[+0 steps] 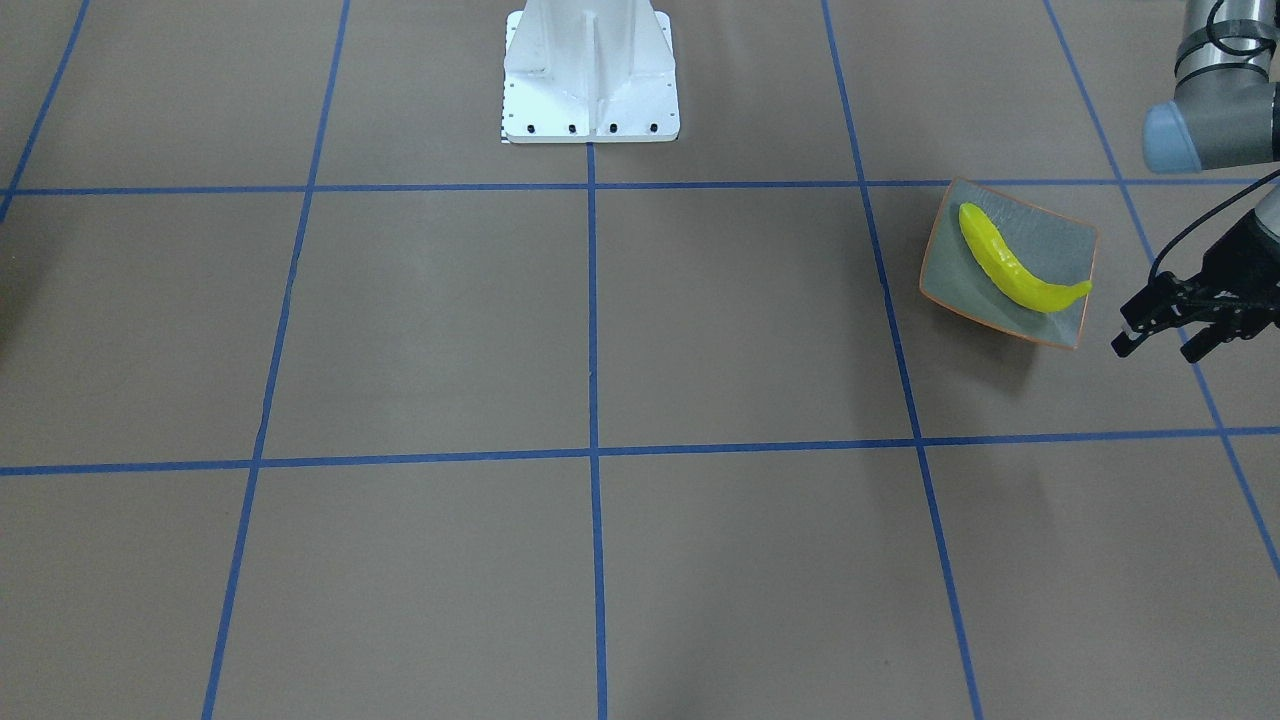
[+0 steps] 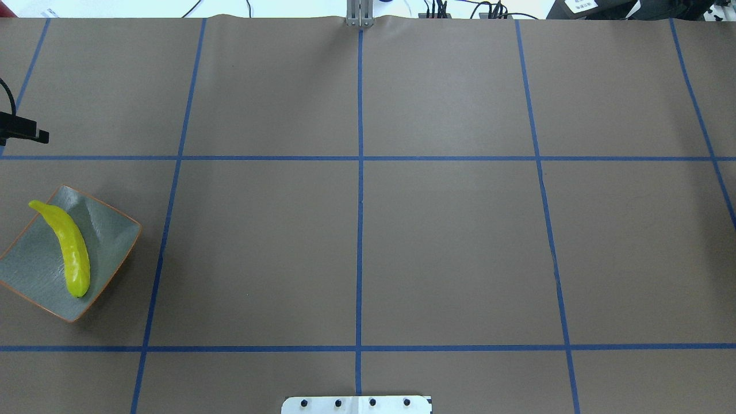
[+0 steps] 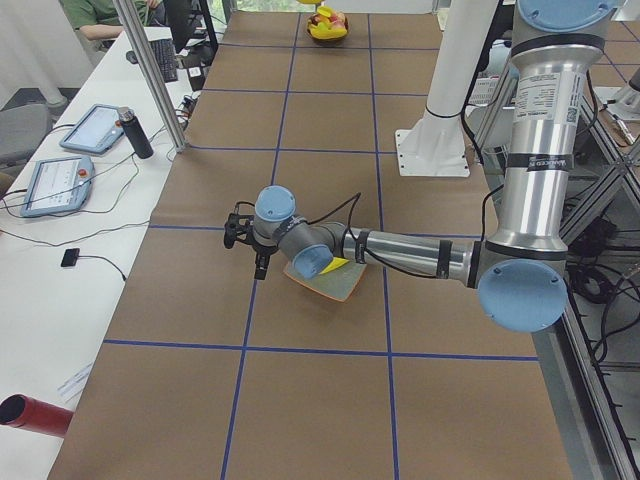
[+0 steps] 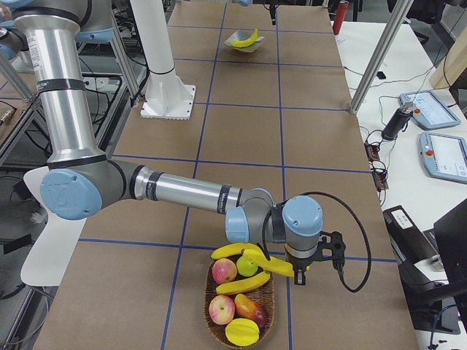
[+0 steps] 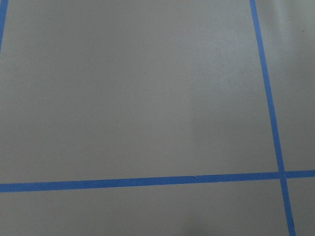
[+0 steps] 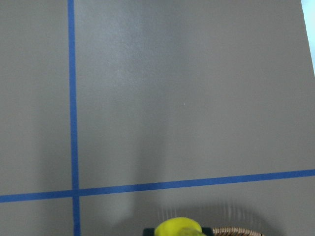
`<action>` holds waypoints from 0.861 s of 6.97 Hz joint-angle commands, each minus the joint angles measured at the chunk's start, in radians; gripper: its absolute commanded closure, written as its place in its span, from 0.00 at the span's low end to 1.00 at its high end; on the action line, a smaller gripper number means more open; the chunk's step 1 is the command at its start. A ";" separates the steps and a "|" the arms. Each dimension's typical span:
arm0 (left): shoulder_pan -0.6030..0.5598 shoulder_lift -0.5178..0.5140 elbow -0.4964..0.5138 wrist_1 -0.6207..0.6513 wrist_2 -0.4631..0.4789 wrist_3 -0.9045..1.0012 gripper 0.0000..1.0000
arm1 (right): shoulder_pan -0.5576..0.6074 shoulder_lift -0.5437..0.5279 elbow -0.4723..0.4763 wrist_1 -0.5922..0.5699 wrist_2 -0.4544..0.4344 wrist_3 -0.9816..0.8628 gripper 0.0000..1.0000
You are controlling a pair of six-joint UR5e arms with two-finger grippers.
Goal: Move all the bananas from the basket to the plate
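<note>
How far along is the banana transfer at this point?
Done: one banana lies on the plate; the left gripper beside it is open and empty. In hand: the right gripper is at a second banana over the basket rim; grip unclear. Left: at least two more bananas in the basket.

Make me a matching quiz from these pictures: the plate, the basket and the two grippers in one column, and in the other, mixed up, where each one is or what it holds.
Things:
1. plate
2. wicker basket
3. left gripper
4. right gripper

States:
A. at the basket's edge
B. carries one yellow banana
C. open and empty, next to the plate
D. holds bananas and apples

Pairs: 1-B, 2-D, 3-C, 4-A
</note>
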 commanded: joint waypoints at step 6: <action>0.046 -0.056 -0.004 -0.038 -0.010 -0.080 0.00 | -0.377 0.264 0.186 -0.080 0.081 0.651 1.00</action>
